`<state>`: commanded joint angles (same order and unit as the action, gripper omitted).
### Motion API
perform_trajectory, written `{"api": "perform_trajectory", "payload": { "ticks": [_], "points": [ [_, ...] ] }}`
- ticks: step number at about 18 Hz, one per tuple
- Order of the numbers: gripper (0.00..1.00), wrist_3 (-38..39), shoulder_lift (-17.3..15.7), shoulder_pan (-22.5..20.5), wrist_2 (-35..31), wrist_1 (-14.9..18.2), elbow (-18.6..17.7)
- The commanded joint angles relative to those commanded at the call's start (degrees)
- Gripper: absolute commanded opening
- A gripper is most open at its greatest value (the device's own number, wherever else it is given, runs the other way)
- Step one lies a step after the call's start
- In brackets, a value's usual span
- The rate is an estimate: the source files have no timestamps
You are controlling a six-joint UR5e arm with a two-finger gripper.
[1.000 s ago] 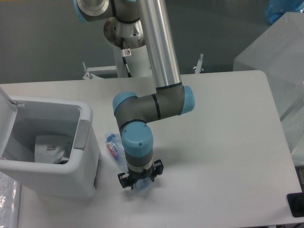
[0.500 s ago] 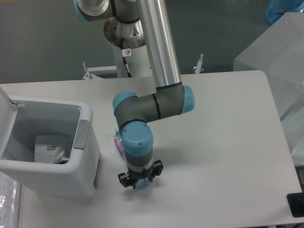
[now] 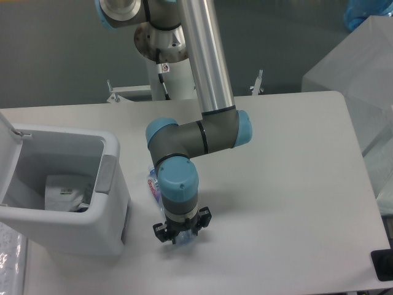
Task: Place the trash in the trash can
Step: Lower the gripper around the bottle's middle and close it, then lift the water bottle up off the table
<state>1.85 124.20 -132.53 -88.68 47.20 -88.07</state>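
One item of trash is being gripped at table level: the gripper (image 3: 181, 234) is pointing straight down with its fingers pressed against the lower end of the bottle (image 3: 155, 187), though the arm's wrist is hiding much of the contact and how firmly the crushed plastic is being squeezed cannot be judged. The bottle is lying just right of the bin (image 3: 61, 196), its red-blue-white label showing beside the wrist and its clear end poking out beneath the fingers.

Inside the bin, which is standing open with its lid (image 3: 7, 132) swung back at the left, the wrapper (image 3: 64, 192) is already resting on the bottom. Half the job is thus judged done, and the bottle is being taken up as the second load.

For the lift to go well, the hold is best confirmed before height is gained, since crushed plastic is apt to flex and slip from a narrow pinch near one end. A straight rise is called for until the dangling length is clearing the bin's near wall and grey tab (image 3: 105, 174); only then should the load be carried left. Release is best made over the middle of the opening, well inside the rim, so the bottle is not being tipped back onto the table (image 3: 288, 184).
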Motion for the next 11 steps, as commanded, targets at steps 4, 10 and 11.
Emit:
{"api": "perform_trajectory", "payload": {
  "ticks": [4,10,11],
  "points": [
    [0.59,-0.8,-1.8,-1.2,0.5,-0.3,6.8],
    [0.59,-0.1,-5.0,-3.1,1.2,-0.8,14.9],
    [0.59,0.1,-5.5,-3.3,2.5,-0.8,15.9]
  ]
}}
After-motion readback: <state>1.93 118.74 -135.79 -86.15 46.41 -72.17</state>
